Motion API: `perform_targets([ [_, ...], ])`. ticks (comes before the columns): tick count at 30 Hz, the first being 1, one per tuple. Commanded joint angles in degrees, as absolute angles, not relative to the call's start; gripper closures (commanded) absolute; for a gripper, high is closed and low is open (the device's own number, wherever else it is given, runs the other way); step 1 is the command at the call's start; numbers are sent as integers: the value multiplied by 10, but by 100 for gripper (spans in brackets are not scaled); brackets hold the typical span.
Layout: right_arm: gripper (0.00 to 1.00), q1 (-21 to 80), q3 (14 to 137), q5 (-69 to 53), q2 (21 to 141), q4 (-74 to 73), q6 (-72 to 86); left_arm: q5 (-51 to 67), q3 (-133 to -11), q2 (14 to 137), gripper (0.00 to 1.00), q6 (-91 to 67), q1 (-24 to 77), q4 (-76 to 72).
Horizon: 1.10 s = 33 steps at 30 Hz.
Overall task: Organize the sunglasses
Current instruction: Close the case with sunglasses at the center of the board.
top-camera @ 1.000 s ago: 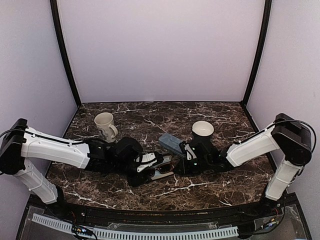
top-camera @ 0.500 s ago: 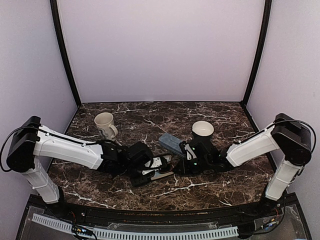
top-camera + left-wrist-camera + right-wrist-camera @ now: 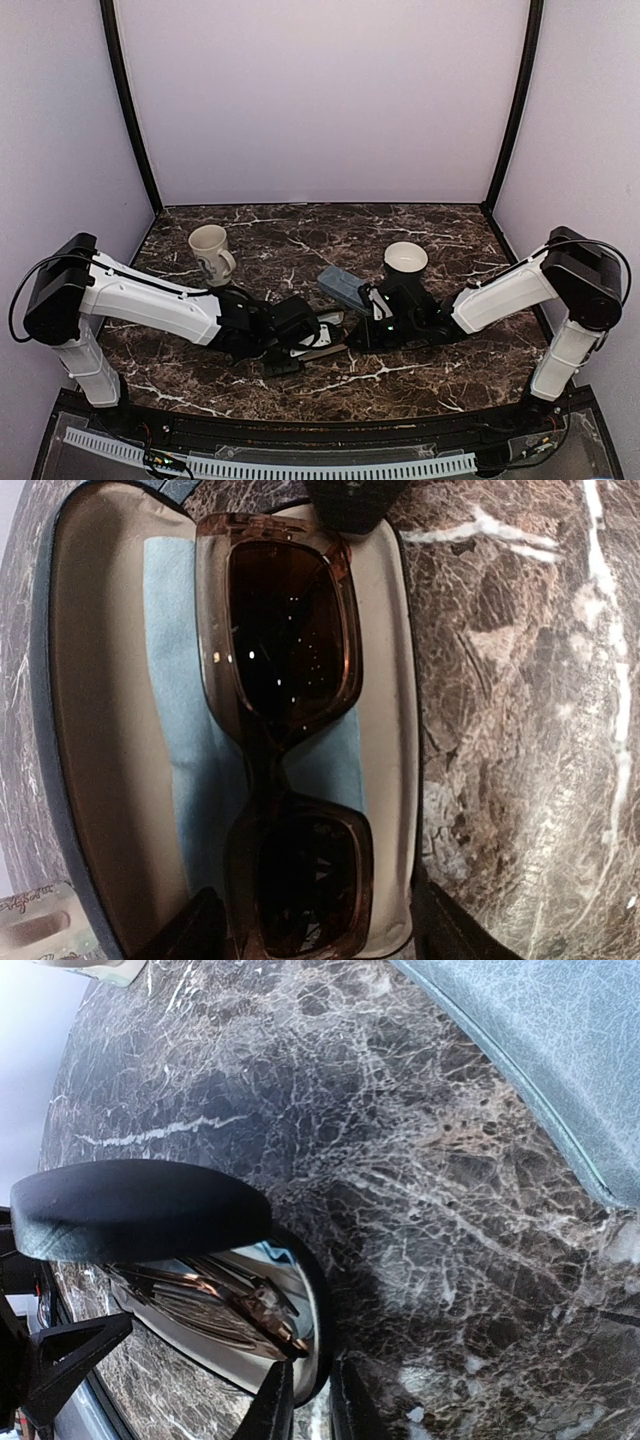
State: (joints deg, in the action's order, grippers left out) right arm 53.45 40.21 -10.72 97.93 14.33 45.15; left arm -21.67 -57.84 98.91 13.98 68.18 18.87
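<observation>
Over the last second the left arm [image 3: 150, 300] has stretched further along the near side of the worktop [image 3: 450, 230] towards its middle. The left gripper [image 3: 320, 925] now hangs right over the open black case [image 3: 110, 780], its fingers spread wider than the frame below and pinching nothing. In that case, on a blue cloth [image 3: 180, 700], lie the sunglasses [image 3: 290, 680]: folded, lenses up, wholly inside the rim. I judge the open left gripper to be coming down to grasp this pair, with the lid not yet closed. Counting from the left edge, there is one mug [image 3: 210, 250] at mid-depth and one open black case just short of the near edge's middle. Then come one blue-grey case [image 3: 345, 288], shut, at the centre, and one white cup [image 3: 405, 258] right of it. Only one pair of sunglasses is in view, and no second pair shows in any view. On the right, the right gripper [image 3: 308, 1405] has not moved. Its fingers are pressed close together, apparently on the rim of the black case beneath the raised lid, though its wrist view crops the contact. It is probably steadying the case, so the lid and this pair remain to be dealt with.
</observation>
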Motion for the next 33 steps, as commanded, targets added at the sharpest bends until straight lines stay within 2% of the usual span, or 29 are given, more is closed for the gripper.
perform_targets([
  [1, 86, 533, 410, -110, 987, 159, 453, -253, -584, 997, 36, 149, 686, 205],
  [16, 86, 533, 412, -114, 991, 160, 452, -302, -579, 1004, 40, 159, 691, 177],
  [25, 86, 533, 409, -114, 990, 162, 454, -282, -576, 995, 49, 157, 692, 171],
  [33, 86, 533, 408, -114, 989, 163, 455, -246, -578, 986, 49, 147, 692, 183],
])
